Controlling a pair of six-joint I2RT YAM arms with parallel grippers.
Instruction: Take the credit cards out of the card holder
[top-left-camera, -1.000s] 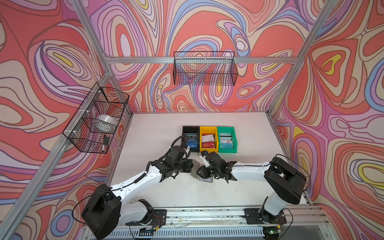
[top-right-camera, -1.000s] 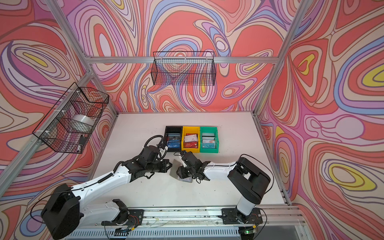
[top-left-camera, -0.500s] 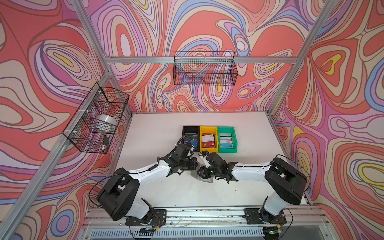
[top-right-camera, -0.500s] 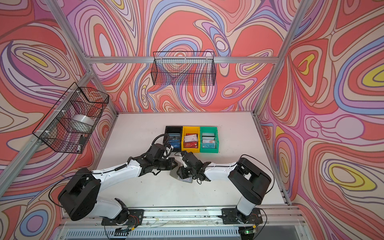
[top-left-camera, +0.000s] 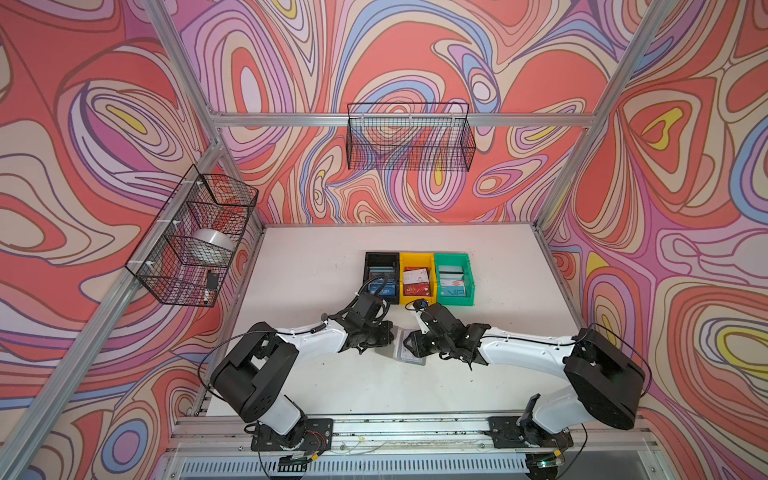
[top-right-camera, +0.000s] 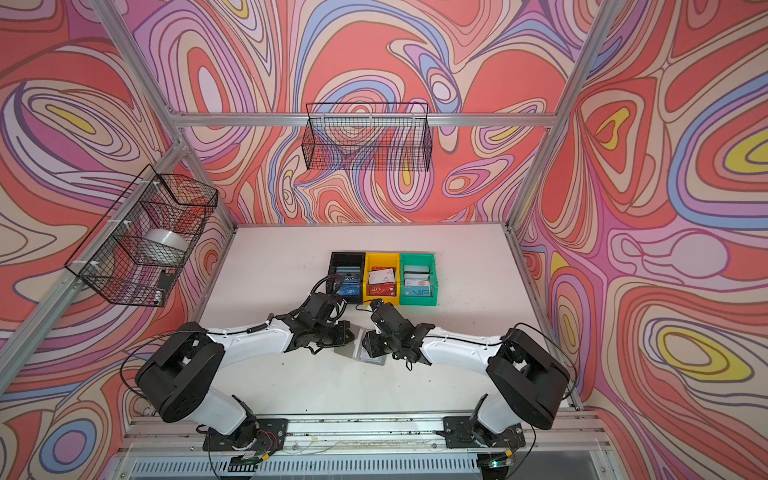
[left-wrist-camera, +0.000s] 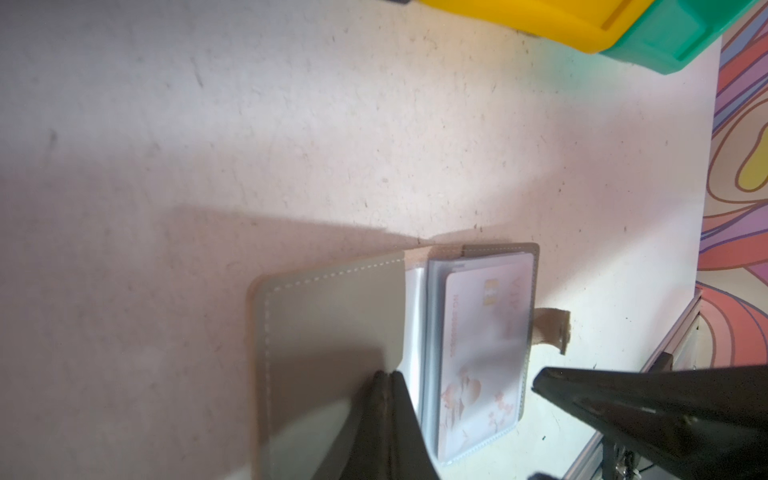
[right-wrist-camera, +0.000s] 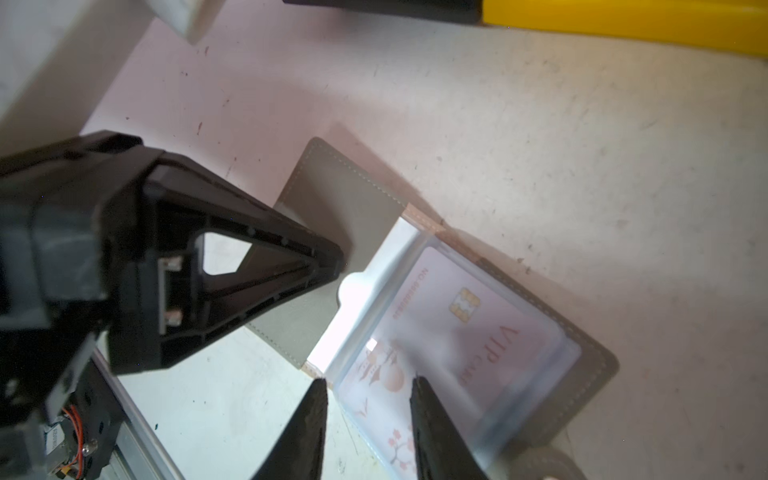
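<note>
Pinning card holder (right-wrist-camera: 332, 195) open w/ left gripper (right-wrist-camera: 332, 259), jaws pressed together. My right gripper (right-wrist-camera: 369, 380), jaws spread, must straddle credit card (right-wrist-camera: 478, 332) squarely.

High overhead pair — close wrist views

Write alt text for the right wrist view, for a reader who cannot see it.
An open grey card holder lies on a white table, with a white card in its clear sleeve. The shut left claw touches the cover, and the open right claw sits at the sleeve's edge.
</note>
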